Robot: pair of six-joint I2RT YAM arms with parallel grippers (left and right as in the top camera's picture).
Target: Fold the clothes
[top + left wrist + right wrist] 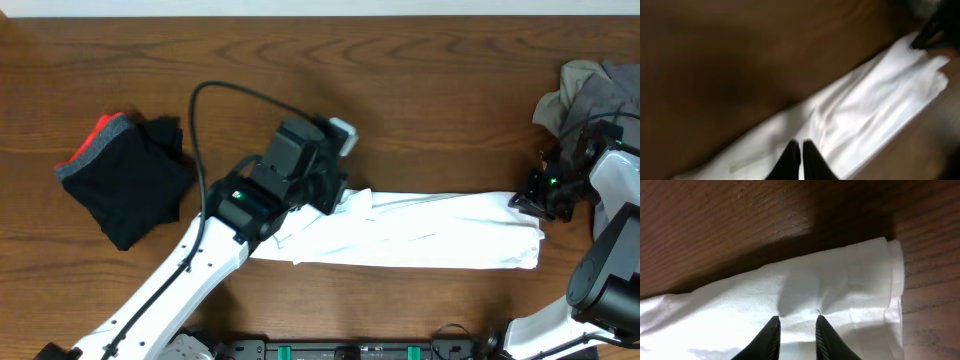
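Observation:
The clothes in play are a white T-shirt (430,235), lying as a long narrow strip across the near half of the table. My left gripper (336,204) is at its left end. In the left wrist view that gripper (801,142) is shut, tips over the blurred white cloth (865,105); whether any fabric is pinched does not show. My right gripper (527,197) is at the strip's right end. Seen from the right wrist, this gripper (797,317) is part open over the shirt (830,280), near its hemmed edge.
A folded black garment (125,180) with a red and grey band lies at the left. A heap of grey clothes (590,95) sits at the far right, behind the right arm. A black cable (215,95) loops above the left arm.

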